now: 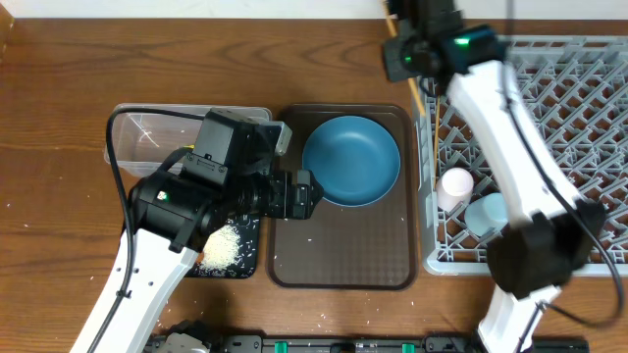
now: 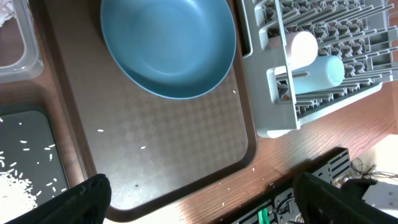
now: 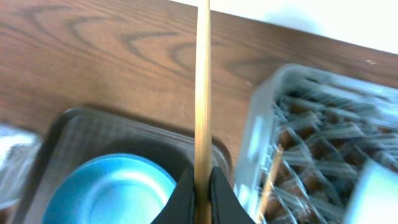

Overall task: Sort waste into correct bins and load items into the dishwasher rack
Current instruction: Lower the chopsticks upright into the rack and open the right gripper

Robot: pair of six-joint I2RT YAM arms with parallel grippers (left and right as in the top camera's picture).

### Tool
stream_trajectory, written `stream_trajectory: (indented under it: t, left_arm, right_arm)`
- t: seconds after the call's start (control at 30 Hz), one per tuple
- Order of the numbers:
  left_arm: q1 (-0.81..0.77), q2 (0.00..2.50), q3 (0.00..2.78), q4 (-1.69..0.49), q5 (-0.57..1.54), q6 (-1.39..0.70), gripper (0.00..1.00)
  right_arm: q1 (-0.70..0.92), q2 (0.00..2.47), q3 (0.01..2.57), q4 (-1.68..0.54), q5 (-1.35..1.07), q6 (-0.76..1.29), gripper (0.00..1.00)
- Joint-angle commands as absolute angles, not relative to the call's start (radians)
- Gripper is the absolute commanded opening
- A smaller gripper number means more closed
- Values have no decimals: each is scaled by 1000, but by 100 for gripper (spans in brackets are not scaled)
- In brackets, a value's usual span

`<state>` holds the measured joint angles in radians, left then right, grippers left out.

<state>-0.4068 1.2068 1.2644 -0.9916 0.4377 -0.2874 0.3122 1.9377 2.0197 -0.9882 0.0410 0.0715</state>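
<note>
Two robot arms work at a wooden table (image 1: 59, 98). The right gripper (image 3: 202, 191) is pinched tight on a chopstick (image 3: 202, 87), whose shaft runs crosswise, out past both sides of the fingers. Held crosswise like this, the stick can probably be aimed and slid down between pegs. The rack (image 3: 323, 118) sits just beside this gripper, ahead and to its right, and the gripper hangs off the rack's far left corner, not yet over it. A second chopstick (image 3: 271, 179) already leans among the pegs at that edge, so the held one likely belongs next to it. The left gripper (image 2: 202, 186) has its jaws spread wide and holds nothing. It hovers over the brown tray (image 2: 174, 149), with the plate (image 2: 168, 43) lying flat on that tray just ahead of the fingertips. The wide spread suits taking the plate by its rim, which looks like this arm's next step. To this gripper's left is the black tray (image 2: 37, 134) holding rice (image 2: 12, 186), with a few grains strayed onto the brown tray. Ahead and left, the tub (image 2: 25, 56) holds tissue (image 2: 5, 14). To its right, a pink cup (image 2: 300, 46) and a blue cup (image 2: 329, 70) rest together at the rack's near edge.
</note>
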Motion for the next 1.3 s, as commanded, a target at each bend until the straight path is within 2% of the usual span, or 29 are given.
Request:
stream_trajectory:
  t: [0.0,0.23,0.63,1.03,1.07,1.17,1.2,1.27]
  left_arm:
    - [-405,1208,1260,-994,429,-281,96]
    - [-405,1208,1260,-994,429,-281,96]
    - [-405,1208,1260,-994,429,-281,96]
    - [-405,1208,1260,-994,429,-281,96]
    - [-405,1208,1260,-994,429,-281,96]
    - [-405,1208,1260,-994,429,-281,96]
    - [-405,1208,1260,-994,429,-281,96]
    - [-405,1208,1260,-994,429,-281,96]
  right_arm:
    - [268,1920,2020,-1059,49,101,1]
    - [184,1932,1962,-1150,49,101,1]
    - [147,1933,1708,-1017,-6,175,1]
    - [158,1933,1673,-993,-12,176,2]
    - [158,1933,1673,-992,-12,176,6]
    - [158,1933,1673,-992,-11,176,36]
    - [158,1933,1673,-992,-12,176,43]
    - [158,1933,1673,-992,-12,176,45]
